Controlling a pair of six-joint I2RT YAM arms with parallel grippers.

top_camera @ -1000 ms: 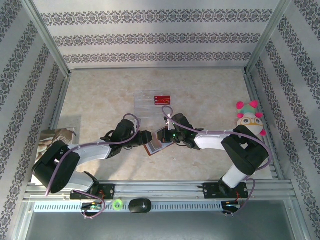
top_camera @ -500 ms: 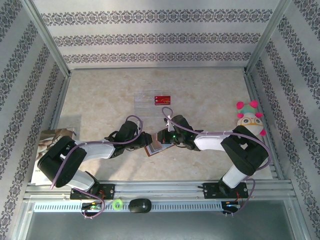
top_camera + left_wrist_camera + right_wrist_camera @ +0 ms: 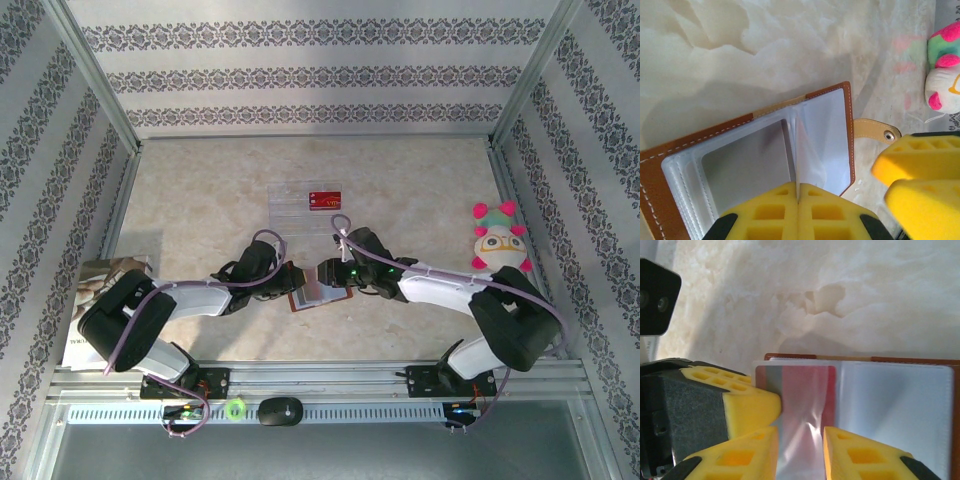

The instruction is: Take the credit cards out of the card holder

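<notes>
Card holder count: one card holder (image 3: 306,295), brown leather, lying open on the table (image 3: 200,190) at near-centre, between the two gripper tips.
Card holder detail: clear inner sleeves are fanned upward; the snap tab (image 3: 879,130) projects from the edge on the right gripper's side.
Credit card count: one red card (image 3: 325,199) lies flat on the clear tray (image 3: 290,215), beyond the card holder and apart from it.
Sleeve contents: the right wrist view shows a red band through one clear sleeve; whether it is a card cannot be told.
Gripper count: two.
Left gripper (image 3: 798,202): clenched, yellow pads pressed together on one thin clear sleeve leaf of the card holder.
Right gripper (image 3: 800,455): pads stand apart with a clear gap; the red-tinted sleeve lies in that gap and is not pinched.
Left arm pose: elbow out toward the left wall, forearm low and angled inward to the card holder.
Right arm pose: elbow out toward the right wall, forearm low and angled inward; its tip is just beside the left tip.
Other items: one plush toy (image 3: 497,243) near the right wall; one booklet (image 3: 100,280) at the left wall.
Open room: bare table surface lies left and right of the tray and behind it up to the back wall; the card holder is well apart from both side walls.
</notes>
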